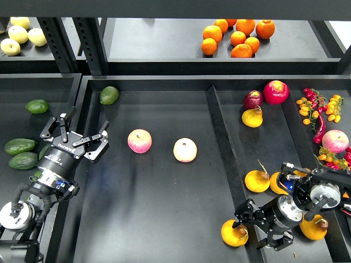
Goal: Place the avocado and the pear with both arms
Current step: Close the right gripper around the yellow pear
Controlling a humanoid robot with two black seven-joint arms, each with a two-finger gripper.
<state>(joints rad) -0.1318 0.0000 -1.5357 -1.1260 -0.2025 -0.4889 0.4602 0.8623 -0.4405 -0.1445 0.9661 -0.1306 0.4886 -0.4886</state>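
From the head view, the left hand [77,137] is hovering with fingers spread and holding nothing, near the dark avocado [37,106] lying in the left tray [16,82]. The right hand [258,224] is reaching, fingers spread, just beside a pear [234,233]. Both fruits are probably smooth, rounded and bruisable; gripping gently across the widest belly looks safest.

Mock produce display, shop-style.
Black shelving [93,49] carries fruit sorted by kind: oranges [237,37] and pale apples [21,35] on the upper shelf, avocados [21,153], pears [256,181] and pink apples [140,141] in divided black trays [164,219] below.
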